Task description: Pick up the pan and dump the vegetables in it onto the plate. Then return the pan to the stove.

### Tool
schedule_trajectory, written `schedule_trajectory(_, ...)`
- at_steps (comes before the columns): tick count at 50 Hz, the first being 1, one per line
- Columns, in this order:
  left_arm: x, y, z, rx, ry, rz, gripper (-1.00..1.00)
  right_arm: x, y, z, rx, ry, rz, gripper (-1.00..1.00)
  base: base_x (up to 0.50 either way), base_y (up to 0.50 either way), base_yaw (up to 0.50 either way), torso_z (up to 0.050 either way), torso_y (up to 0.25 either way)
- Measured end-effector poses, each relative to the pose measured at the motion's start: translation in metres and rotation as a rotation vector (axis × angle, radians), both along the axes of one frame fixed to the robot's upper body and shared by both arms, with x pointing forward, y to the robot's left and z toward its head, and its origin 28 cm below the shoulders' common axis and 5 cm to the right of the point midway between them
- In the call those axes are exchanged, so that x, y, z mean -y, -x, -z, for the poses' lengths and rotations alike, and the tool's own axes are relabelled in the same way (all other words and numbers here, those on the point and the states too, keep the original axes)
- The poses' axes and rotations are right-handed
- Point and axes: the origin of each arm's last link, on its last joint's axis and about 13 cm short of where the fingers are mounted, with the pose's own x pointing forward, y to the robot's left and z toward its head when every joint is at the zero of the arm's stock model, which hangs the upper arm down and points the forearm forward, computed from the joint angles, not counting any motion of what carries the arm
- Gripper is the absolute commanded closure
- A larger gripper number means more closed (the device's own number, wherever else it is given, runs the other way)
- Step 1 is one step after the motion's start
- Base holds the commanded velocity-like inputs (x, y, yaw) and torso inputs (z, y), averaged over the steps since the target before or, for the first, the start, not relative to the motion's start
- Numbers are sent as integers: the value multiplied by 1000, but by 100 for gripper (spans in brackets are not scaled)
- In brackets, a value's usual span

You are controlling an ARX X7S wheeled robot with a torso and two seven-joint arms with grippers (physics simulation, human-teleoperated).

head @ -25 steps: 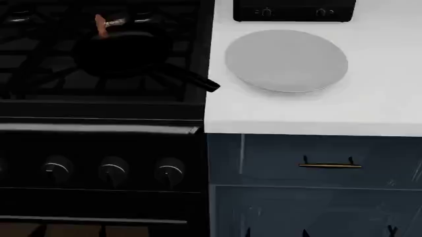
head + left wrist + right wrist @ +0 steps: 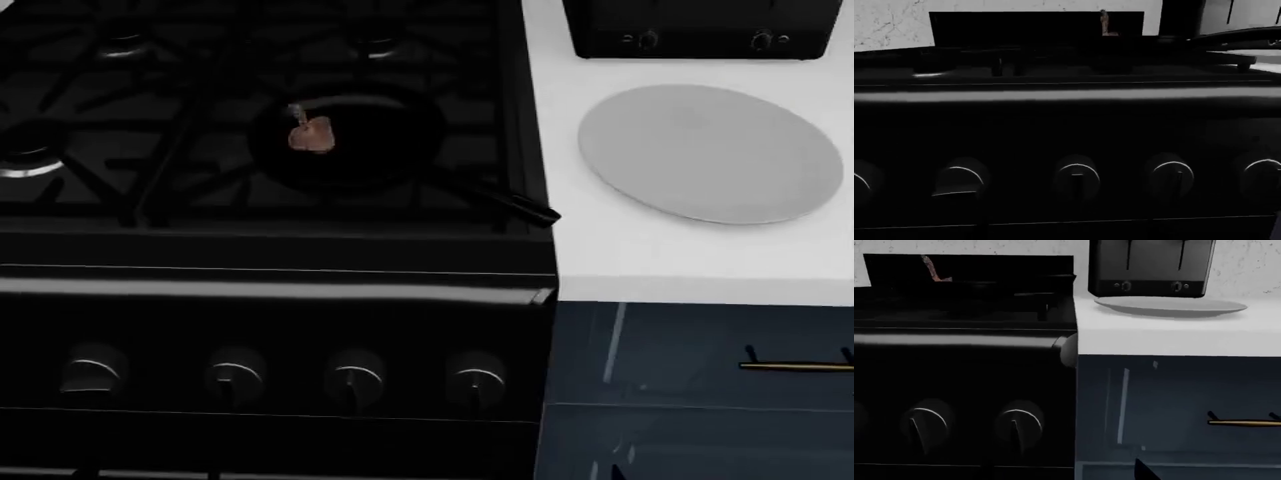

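Observation:
The black pan [image 2: 350, 140] sits on the stove [image 2: 160, 150] grates, its long handle [image 2: 501, 200] pointing toward the counter. One small reddish-brown vegetable chunk [image 2: 312, 137] lies in it. The light-grey plate [image 2: 710, 152] lies empty on the white counter to the pan's right. In the right wrist view the vegetable [image 2: 933, 270], the pan [image 2: 981, 284] and the plate [image 2: 1171, 306] show edge-on. The vegetable also shows in the left wrist view [image 2: 1105, 22]. Dark gripper fingertips just show at the bottom edge of the head view. A dark sliver [image 2: 1141, 470] also shows low in the right wrist view.
A black toaster [image 2: 694, 30] stands behind the plate and also shows in the right wrist view [image 2: 1151, 267]. The stove's front knobs [image 2: 354, 378] face me. A blue cabinet drawer with a brass handle [image 2: 801, 365] is below the counter.
The head view has shifted. The stove, pan and plate now sit further right and lower in it, and more of the stove's left side shows.

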Motion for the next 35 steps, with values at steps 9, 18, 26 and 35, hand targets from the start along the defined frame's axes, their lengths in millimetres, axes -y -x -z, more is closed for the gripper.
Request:
schedule_trajectory(9,-1,3,-20,79,13,16,-100,2,3,-7,35,4,10,-100,0,0,0,4,5)
schedule_trajectory(18,-1,-4,-8,23,-27,-26,-100,-1,-4,-1,-8,3,0,-100,0,0,0,18,45)
schedule_trajectory(26,-3,-7,-17,9,-59,-27,-100,1,-7,-11,-29,18,-9,-100,0,0,0,50,64)
schedule_trajectory(35,-10,-16,-44,21,-79,-12,-100,12,-9,-39,-24,83,-12,-100,0,0,0,50,63)
